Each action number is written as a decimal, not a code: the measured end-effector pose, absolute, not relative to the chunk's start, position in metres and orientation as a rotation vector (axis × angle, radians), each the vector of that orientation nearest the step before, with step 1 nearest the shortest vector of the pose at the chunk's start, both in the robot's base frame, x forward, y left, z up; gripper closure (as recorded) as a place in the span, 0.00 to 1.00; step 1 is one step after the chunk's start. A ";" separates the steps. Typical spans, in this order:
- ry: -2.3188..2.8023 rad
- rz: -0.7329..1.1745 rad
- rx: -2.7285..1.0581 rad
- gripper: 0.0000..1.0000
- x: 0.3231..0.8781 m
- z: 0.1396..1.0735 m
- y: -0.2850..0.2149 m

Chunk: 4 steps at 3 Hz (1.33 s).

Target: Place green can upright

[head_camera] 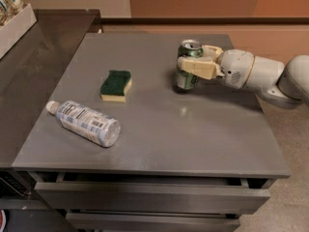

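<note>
The green can (187,76) stands upright on the grey table (159,124) at its back right, its silver top with the pull tab facing up. My gripper (200,62) reaches in from the right at mid-height of the can. Its cream fingers (197,67) are opening around the can's right side, one in front and one behind. The can's base appears to rest on the tabletop. The white arm (251,74) stretches off to the right edge.
A green-and-yellow sponge (116,85) lies left of the can at the table's middle. A clear plastic bottle (84,123) with a white label lies on its side at the front left. A darker counter (34,66) adjoins on the left. Drawers (149,197) sit below the front edge.
</note>
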<state>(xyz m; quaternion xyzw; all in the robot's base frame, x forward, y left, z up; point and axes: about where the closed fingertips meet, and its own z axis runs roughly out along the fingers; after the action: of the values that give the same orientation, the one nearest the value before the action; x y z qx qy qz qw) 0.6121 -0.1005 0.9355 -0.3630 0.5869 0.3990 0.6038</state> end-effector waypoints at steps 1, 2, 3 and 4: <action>1.368 0.906 -0.871 0.60 0.611 0.929 -0.100; 1.395 0.878 -0.910 0.36 0.610 0.921 -0.101; 1.407 0.871 -0.910 0.13 0.609 0.913 -0.104; 1.405 0.875 -0.914 0.00 0.609 0.913 -0.101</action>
<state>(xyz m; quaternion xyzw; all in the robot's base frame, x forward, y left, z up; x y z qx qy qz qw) 0.6086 -0.1009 0.9133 -0.3919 0.6026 0.3750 0.5854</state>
